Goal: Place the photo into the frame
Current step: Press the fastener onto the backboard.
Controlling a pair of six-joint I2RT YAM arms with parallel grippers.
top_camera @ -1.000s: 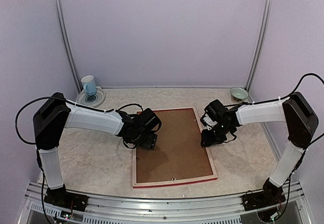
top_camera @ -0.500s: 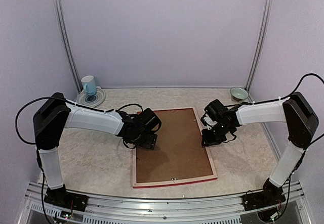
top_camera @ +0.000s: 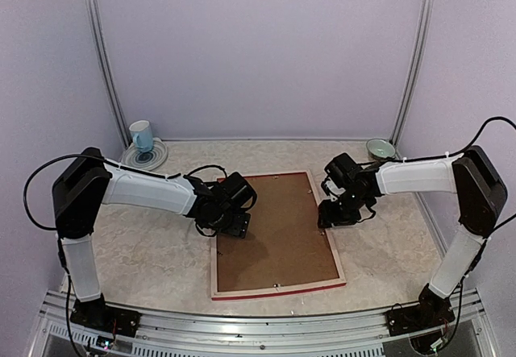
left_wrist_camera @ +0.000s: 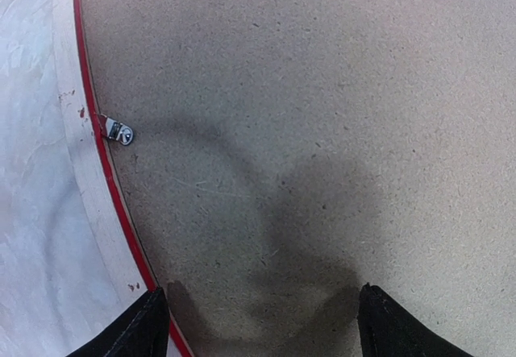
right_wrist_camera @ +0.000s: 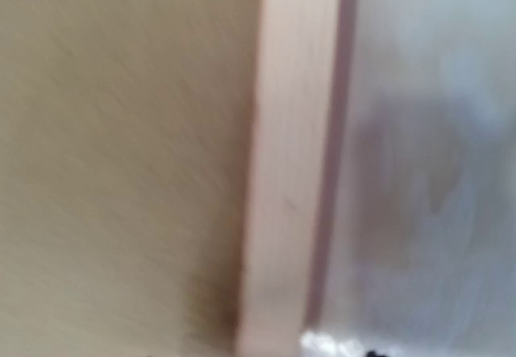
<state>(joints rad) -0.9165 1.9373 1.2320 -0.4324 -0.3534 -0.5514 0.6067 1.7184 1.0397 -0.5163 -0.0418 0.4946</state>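
Note:
The frame [top_camera: 214, 270] lies face down in the middle of the table, its pale wood back up and red showing along its near edge. A brown backing board [top_camera: 278, 228] fills it. The photo is hidden. My left gripper [top_camera: 234, 226] is low over the frame's left side. In the left wrist view it [left_wrist_camera: 258, 321] is open, with dark fingertips [left_wrist_camera: 149, 329] set wide over the board [left_wrist_camera: 322, 115] beside the rim [left_wrist_camera: 76, 163]. My right gripper [top_camera: 329, 217] hovers at the frame's right edge. Its blurred wrist view shows only the rim [right_wrist_camera: 290, 172], board and table, no fingers.
A small metal clip [left_wrist_camera: 121, 132] sits at the board's left edge. A blue and white mug [top_camera: 141, 135] stands on a plate [top_camera: 155, 160] at the back left. A green bowl [top_camera: 380, 147] is at the back right. Walls close in on three sides.
My right gripper has shifted a little left and away along the frame's right edge. The left arm and the frame have not moved.

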